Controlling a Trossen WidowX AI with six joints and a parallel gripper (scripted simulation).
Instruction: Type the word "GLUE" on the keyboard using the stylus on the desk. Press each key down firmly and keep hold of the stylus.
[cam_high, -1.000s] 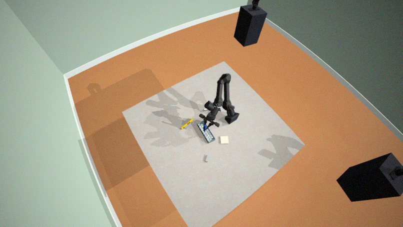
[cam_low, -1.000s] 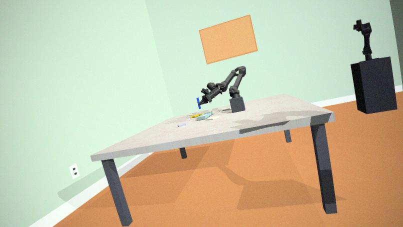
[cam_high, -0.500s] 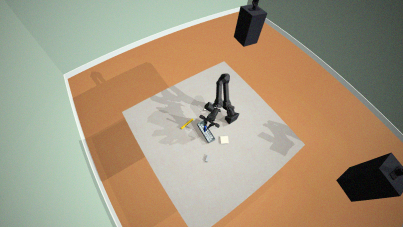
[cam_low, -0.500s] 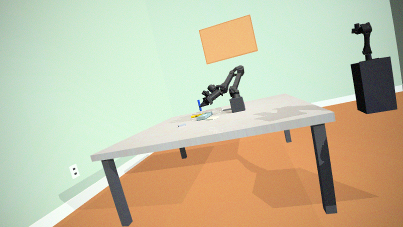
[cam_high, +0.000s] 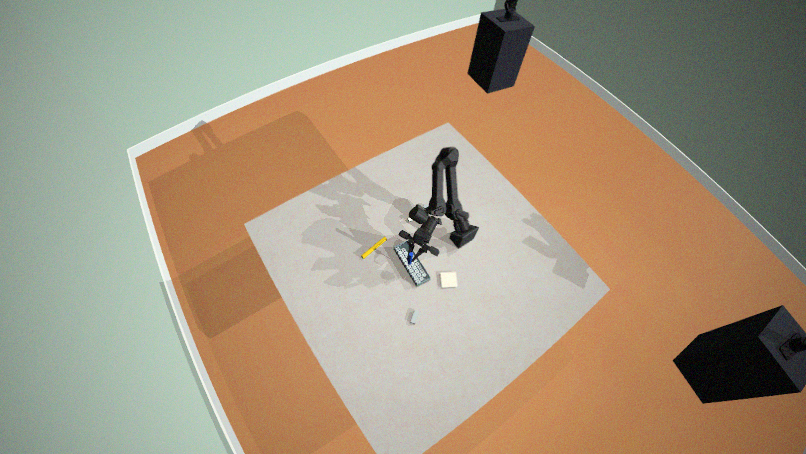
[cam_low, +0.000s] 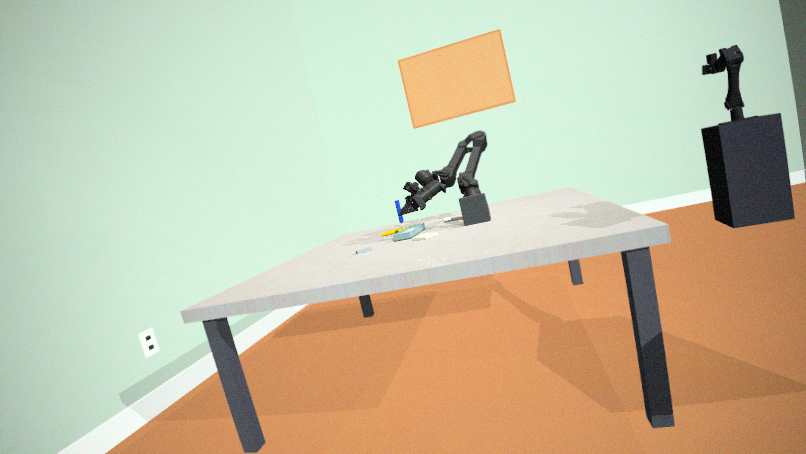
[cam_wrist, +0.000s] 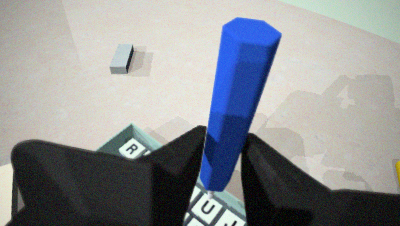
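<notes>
Blue hexagonal stylus (cam_high: 411, 257) (cam_low: 398, 210) (cam_wrist: 235, 95): over keyboard (cam_high: 420, 277) (cam_low: 408, 232) (cam_wrist: 137, 131), inward of bench (cam_high: 496, 349) (cam_low: 428, 267) (cam_wrist: 175, 60) edges | fingers (cam_high: 415, 254) (cam_low: 401, 212) clamped on its lower barrel | probably light, stiff; facets may resist rolling | thin tip perhaps fragile; hold low, squarely

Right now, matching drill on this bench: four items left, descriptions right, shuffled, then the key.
Items
1. stylus
2. keyboard
3. square pad
4. small block

Descriptions
A. cream, beside the keyboard
B. blue, between the gripper's fingers
C. grey, lying apart from the keyboard
D. lettered keys, teal frame

Pairs: 1-B, 2-D, 3-A, 4-C
</notes>
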